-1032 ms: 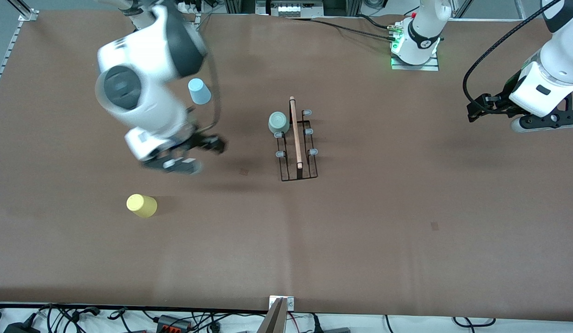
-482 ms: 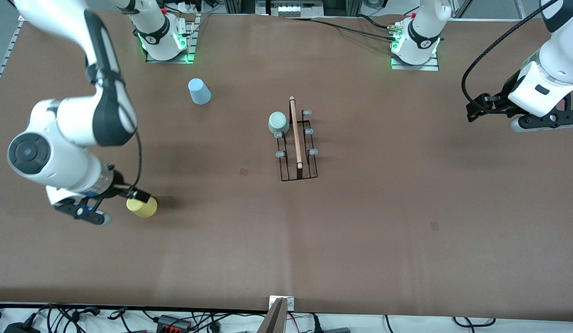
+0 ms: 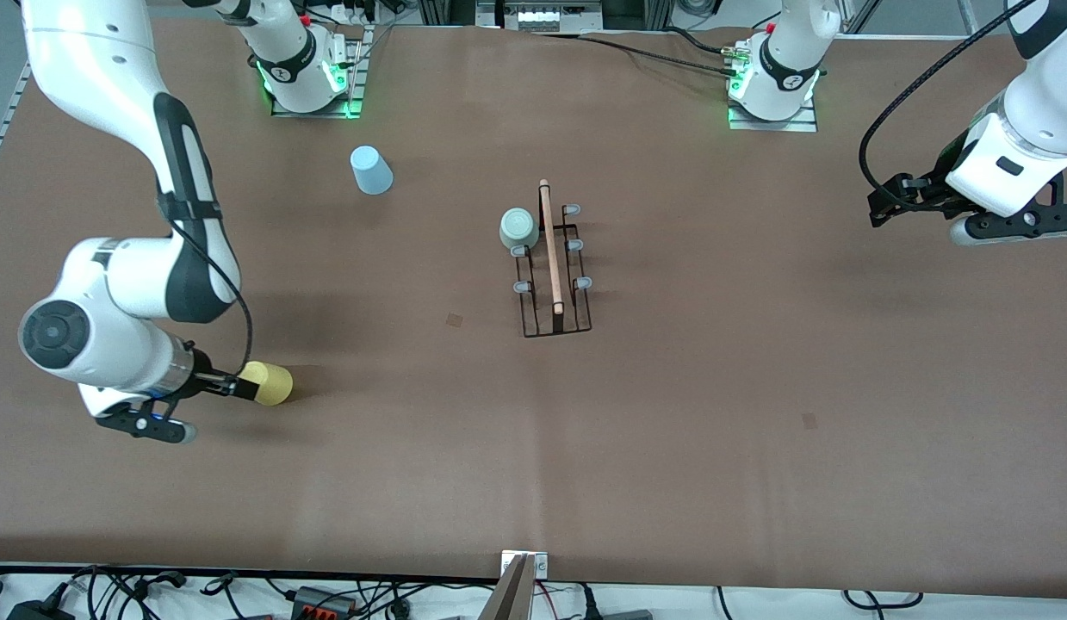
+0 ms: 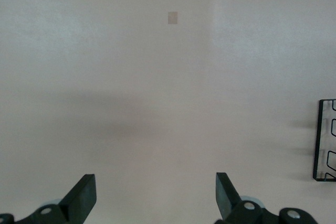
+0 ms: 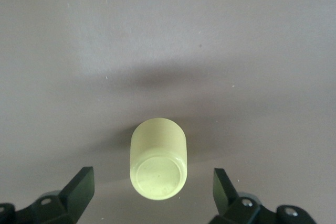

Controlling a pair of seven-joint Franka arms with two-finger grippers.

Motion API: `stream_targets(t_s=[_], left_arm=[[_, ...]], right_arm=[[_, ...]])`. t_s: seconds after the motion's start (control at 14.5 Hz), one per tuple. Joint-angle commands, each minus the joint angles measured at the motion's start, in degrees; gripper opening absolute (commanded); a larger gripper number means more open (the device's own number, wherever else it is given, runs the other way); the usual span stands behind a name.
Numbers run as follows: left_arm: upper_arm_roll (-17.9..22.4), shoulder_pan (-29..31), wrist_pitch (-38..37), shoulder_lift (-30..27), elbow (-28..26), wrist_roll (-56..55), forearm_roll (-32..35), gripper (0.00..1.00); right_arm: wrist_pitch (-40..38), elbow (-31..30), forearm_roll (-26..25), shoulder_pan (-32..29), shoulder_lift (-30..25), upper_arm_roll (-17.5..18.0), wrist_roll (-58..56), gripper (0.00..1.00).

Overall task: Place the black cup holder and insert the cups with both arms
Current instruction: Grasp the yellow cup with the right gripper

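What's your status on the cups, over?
Right hand open, above the yellow cup, not gripping. Left hand open, waiting over bare table. Green cup on the black cup holder; blue cup loose. Nothing blocking.

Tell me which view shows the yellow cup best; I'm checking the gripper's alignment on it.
The right wrist view: the yellow cup sits centred between the open right gripper fingers, untouched. The front view shows it small, beside that gripper. The left wrist view shows no cup, only bare table and a corner of the black cup holder.
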Motion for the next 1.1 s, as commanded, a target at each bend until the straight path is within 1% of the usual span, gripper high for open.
stream_targets(t_s=[0.0,0.14,0.28,1.03], left_arm=[[0.3,-0.1,-0.3,-0.2,0.6,0.8,-0.8,1.0],[0.3,-0.1,-0.3,-0.2,0.6,0.9,-0.8,1.0],[0.3,-0.1,-0.3,-0.2,0.6,1.0,-0.8,1.0],[0.3,-0.2,-0.3,-0.2,0.6,1.0,-0.8,1.0]], right_arm=[[0.4,3.5,0.1,-0.8,4.3,0.5,-5.2,1.0],[0.5,3.8,1.0,-1.2,4.6,0.7,-5.2,1.0],[0.4,3.7,3.0,-1.2,4.7,0.6,-5.2,1.0],[-0.3,2.0,3.8,-1.1,6.4,0.9,-7.0,1.0]])
